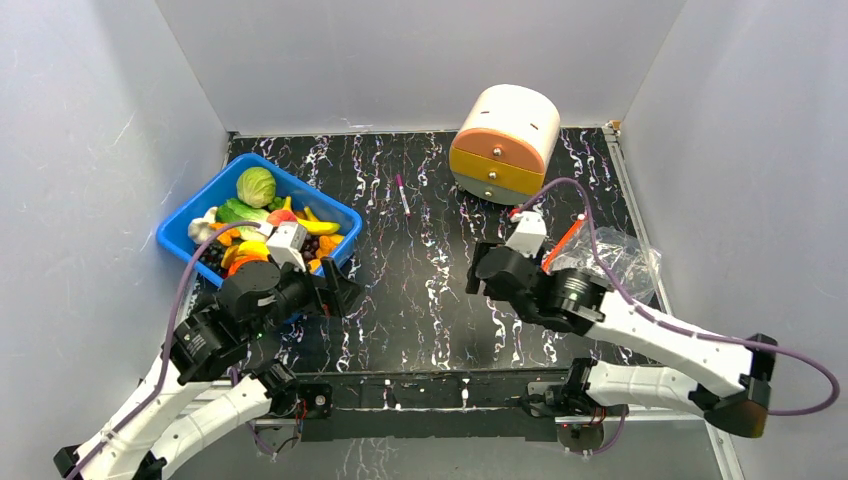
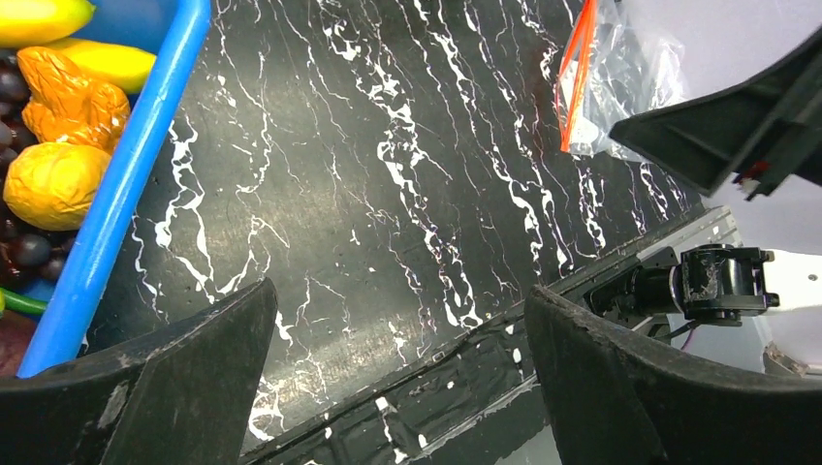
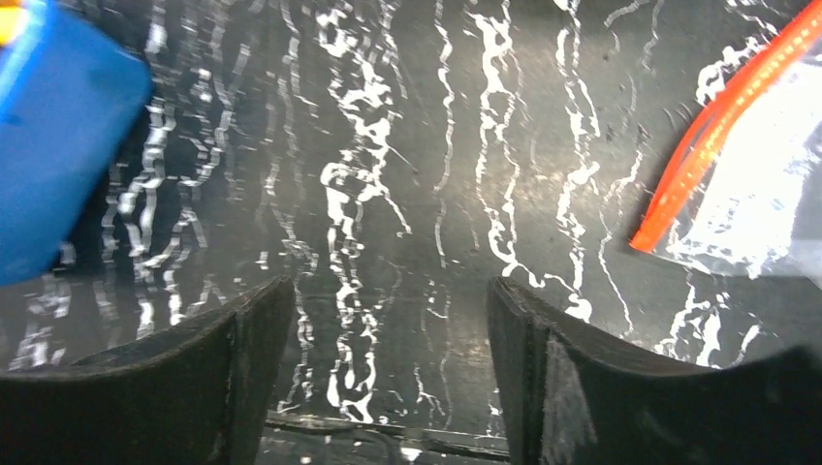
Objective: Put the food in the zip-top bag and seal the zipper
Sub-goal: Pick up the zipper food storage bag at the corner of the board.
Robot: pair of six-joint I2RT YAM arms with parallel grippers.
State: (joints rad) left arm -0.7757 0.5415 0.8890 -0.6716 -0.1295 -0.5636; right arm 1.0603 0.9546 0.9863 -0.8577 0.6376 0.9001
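Note:
The food [image 1: 265, 225], a green cabbage, yellow bananas, orange fruits and dark grapes, lies in a blue bin [image 1: 190, 215] at the left. In the left wrist view a yellow fruit [image 2: 53, 184] and an orange piece [image 2: 73, 97] show in the bin. The clear zip-top bag [image 1: 615, 255] lies flat at the right with its red-orange zipper [image 1: 565, 243] toward the middle; no food shows in it. My left gripper [image 1: 348, 292] is open and empty beside the bin's near corner. My right gripper [image 1: 478, 270] is open and empty just left of the bag [image 3: 766, 184].
A cream and orange drawer unit [image 1: 505, 140] stands at the back. A pink pen [image 1: 402, 193] lies on the black marbled table [image 1: 420, 260]. Grey walls close in on the left, back and right. The bin's rim [image 2: 136, 165] runs close to my left fingers [image 2: 194, 358].

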